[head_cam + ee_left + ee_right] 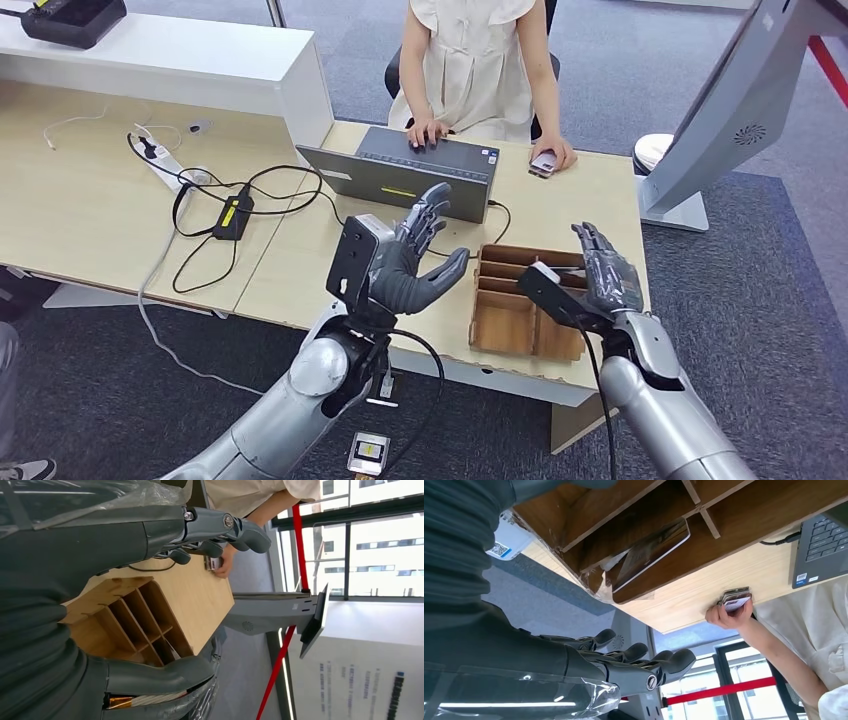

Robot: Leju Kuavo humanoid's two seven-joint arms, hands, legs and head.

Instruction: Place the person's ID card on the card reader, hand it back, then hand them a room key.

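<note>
A person sits at the table's far side. One of their hands pinches a small stack of cards (543,163) (735,599) at the table's far edge, and the other rests on a grey laptop (415,172). A wooden compartment tray (500,325) stands near the front edge, and a glossy card (651,555) lies in one of its compartments. My left hand (420,258) is raised, holding nothing, between the laptop and the tray. My right hand (607,268) hovers, fingers straight and apart, over the tray's right side and holds nothing.
A power strip (165,165), a black adapter (234,215) and looping cables lie on the table's left half. Behind them at the far left stands a white raised counter (200,60). A grey kiosk stand (720,115) leans in at the right, off the table.
</note>
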